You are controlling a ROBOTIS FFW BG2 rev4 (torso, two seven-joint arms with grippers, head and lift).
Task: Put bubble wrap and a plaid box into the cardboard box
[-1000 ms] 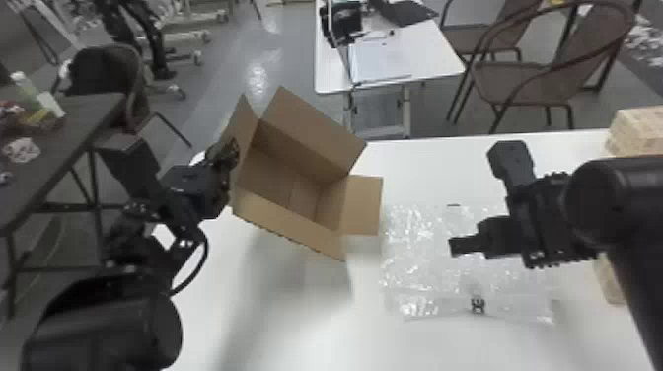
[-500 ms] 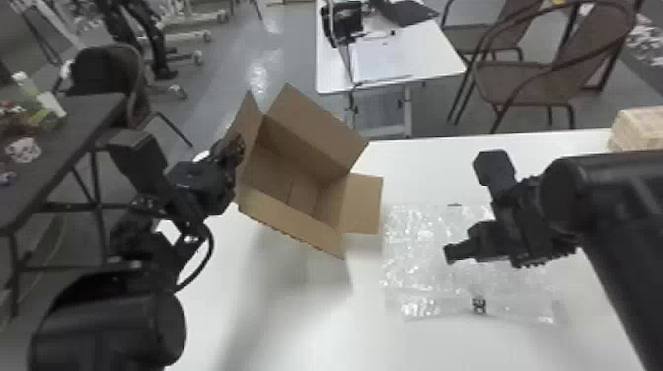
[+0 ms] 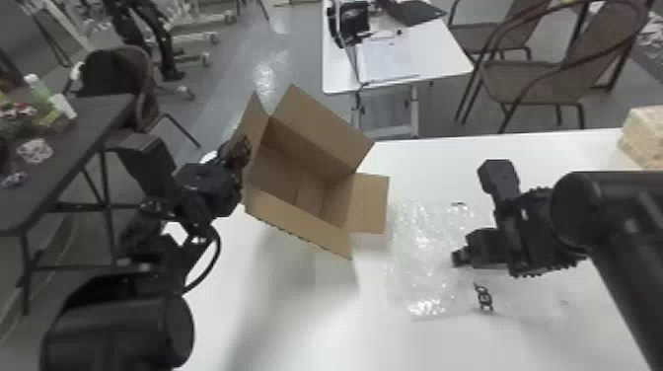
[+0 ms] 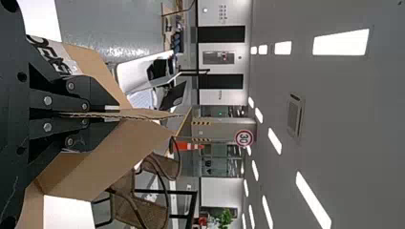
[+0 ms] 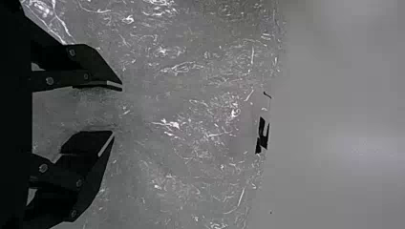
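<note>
Right end effector point(image 3: 459, 258): two flat black fingers point(image 5: 88, 143) spread moderately apart, nothing between them but a view of the clear bubble wrap point(image 3: 424, 256) underneath; contact with it, cannot tell. Left end effector point(image 3: 240, 150): clamped narrow on one flap of the open brown cardboard box point(image 3: 296, 214), flap edge pinched between the fingertips.

Right arm enters from the right edge of the head view, reaches inward over the wrap, end effector aimed down at it. Left arm comes up from the bottom left, bends forward to the box's left side, fingers roughly level, pointing forward.

Bubble wrap lies flat on the white surface point(image 3: 404, 345), right of the box, small black mark point(image 3: 484, 297) on its near part; long axis looks roughly left-right, right end partly behind the arm. Box sits tilted, mouth toward the robot, flaps splayed; its long edges slant from far left to near right. Pale tan patterned box point(image 3: 644, 135) at the surface's far right corner, long axis cannot tell.
</note>
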